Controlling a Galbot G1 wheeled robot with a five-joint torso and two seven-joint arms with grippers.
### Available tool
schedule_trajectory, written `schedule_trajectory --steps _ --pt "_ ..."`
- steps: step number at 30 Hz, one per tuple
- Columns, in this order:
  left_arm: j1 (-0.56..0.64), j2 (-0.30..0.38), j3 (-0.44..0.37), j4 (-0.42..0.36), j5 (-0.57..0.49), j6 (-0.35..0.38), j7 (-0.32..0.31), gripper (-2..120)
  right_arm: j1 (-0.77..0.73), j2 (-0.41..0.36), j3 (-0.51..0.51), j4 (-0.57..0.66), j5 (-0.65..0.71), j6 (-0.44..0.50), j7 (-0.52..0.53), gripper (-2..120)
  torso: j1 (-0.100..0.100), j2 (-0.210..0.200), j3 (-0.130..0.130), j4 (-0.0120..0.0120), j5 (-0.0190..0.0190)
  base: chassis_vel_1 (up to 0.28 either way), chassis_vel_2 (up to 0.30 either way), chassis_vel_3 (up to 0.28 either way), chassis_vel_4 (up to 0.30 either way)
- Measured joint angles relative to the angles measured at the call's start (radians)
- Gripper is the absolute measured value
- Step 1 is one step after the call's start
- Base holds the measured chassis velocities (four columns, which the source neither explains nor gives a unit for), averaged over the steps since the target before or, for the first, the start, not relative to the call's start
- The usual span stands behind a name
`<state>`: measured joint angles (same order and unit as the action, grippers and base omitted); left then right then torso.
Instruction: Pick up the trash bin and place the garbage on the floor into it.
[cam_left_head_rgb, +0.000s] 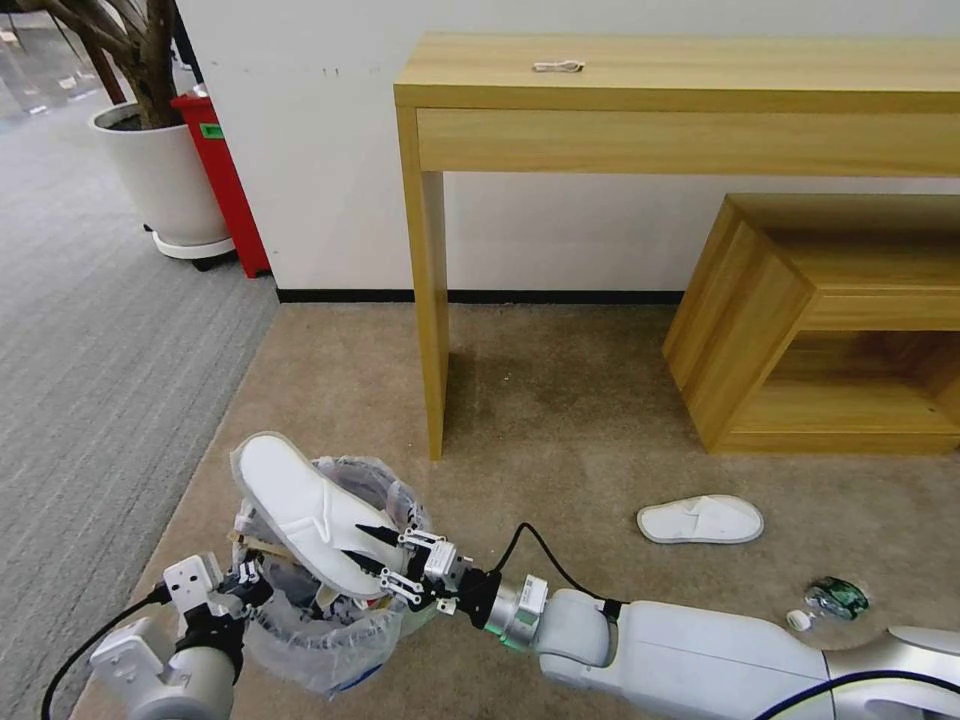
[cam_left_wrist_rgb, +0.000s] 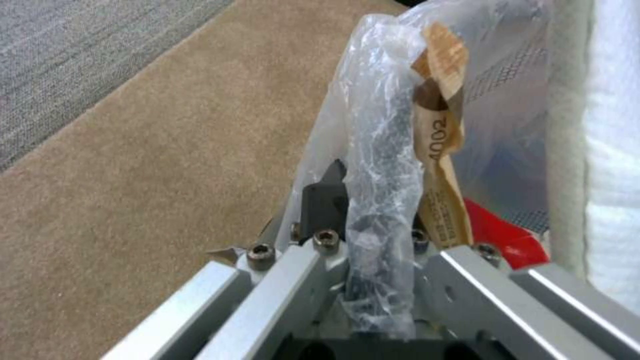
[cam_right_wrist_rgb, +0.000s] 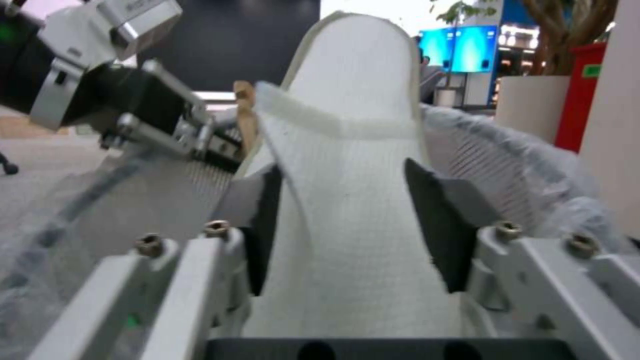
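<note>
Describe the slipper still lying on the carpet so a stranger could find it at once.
Start at the low wooden shelf unit against the wall on the robot's right. On the tan carpet in front of it lies a white slipper, flat and alone; the other slipper sticks out of the bin.

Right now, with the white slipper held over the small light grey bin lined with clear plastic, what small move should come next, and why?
Probably keep opening the right gripper. It is half open around the white cloth slipper, which lies tilted across the rim of the small light grey bin lined with clear plastic, its toe end sticking out above. The left gripper clamps the rim, so the bin looks steady enough to take it.
</note>
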<state>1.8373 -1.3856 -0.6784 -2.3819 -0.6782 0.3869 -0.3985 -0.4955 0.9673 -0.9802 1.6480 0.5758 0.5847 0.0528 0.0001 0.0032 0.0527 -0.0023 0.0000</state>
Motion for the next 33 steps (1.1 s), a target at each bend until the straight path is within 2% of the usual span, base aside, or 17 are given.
schedule_trajectory --steps 6,8,10,14,23,27,33 --pt "0.001 0.0 0.0 0.008 -0.002 0.0 0.0 1 -0.026 -0.007 0.059 0.037 0.006 -0.01 0.013 79 0.0 0.0 0.0 0.0 0.0 0.0 0.0 0.0 0.0" --pt "0.002 0.0 -0.001 0.008 -0.002 -0.001 0.0 1 -0.029 -0.007 0.066 0.041 0.007 -0.012 0.015 80 0.0 0.0 0.0 0.0 0.0 0.0 0.0 0.0 0.0" --pt "0.004 0.001 -0.001 0.012 -0.001 -0.003 0.0 1 -0.05 -0.014 0.118 0.072 0.022 -0.022 0.025 95 0.0 0.0 0.0 0.0 0.0 0.0 0.0 0.0 0.0" --pt "0.004 0.0 -0.001 0.013 0.001 -0.003 0.0 1 -0.064 -0.027 0.139 0.084 0.02 -0.023 0.024 100 0.0 0.0 0.0 0.0 0.0001 0.0 0.0 0.0 0.0" --pt "0.011 -0.007 0.001 0.006 0.001 -0.003 0.0 1 -0.097 -0.047 0.187 0.096 0.007 -0.023 0.024 100 0.0 0.0 0.0 0.0 0.0 0.0 0.0 0.0 0.0" --pt "0.014 -0.001 -0.004 0.006 -0.003 -0.001 -0.001 1 -0.117 -0.06 0.246 0.113 0.014 -0.034 0.044 100 0.0 0.0 0.0 0.0001 0.0001 0.0 0.0 0.0 0.0" --pt "0.01 0.006 -0.008 0.022 -0.003 -0.001 -0.001 1 -0.183 -0.116 0.375 0.162 0.088 -0.105 0.125 100 0.0 0.0 0.0 0.0001 -0.0002 0.0 0.0 0.0 0.0"
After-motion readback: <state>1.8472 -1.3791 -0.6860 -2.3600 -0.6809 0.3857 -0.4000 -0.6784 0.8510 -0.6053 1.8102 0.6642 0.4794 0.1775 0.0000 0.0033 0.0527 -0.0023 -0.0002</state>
